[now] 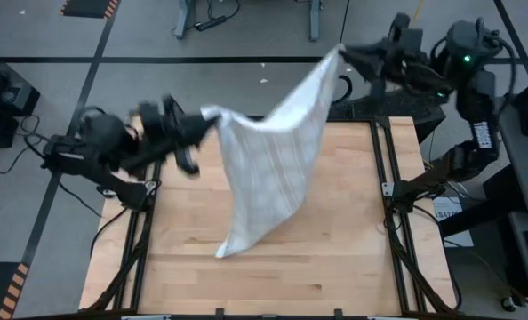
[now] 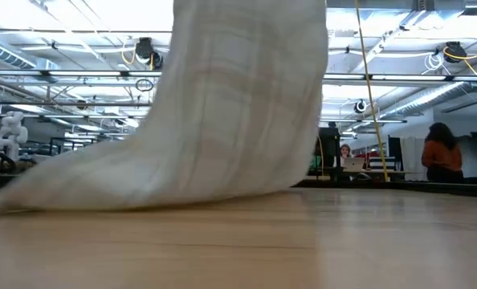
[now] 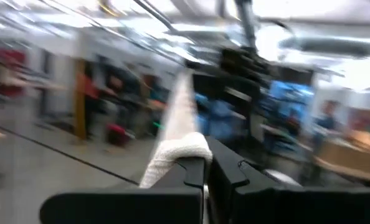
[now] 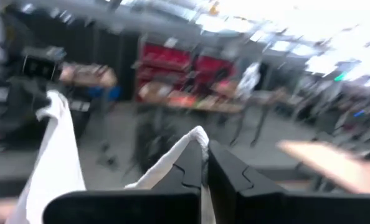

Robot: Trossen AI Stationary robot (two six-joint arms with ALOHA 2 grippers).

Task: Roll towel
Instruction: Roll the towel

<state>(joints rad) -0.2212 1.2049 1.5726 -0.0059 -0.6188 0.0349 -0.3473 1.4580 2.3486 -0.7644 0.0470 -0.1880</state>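
The towel (image 1: pixel 273 160) hangs stretched between my two arms above the worktop (image 1: pixel 335 258), its lowest corner dragging on the wood near the middle. My left gripper (image 1: pixel 209 116) has its fingers (image 3: pixel 191 174) pinched tight on one upper corner, over the worktop's left side. My right gripper (image 1: pixel 342 52) is clamped on the opposite corner, held high beyond the far edge.

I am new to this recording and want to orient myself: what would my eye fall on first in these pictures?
The towel hangs in the air over the wooden table, stretched between both arms. The left gripper is shut on one top corner at the table's left, the right gripper on the other beyond the far edge. The lowest corner appears to trail on the tabletop.
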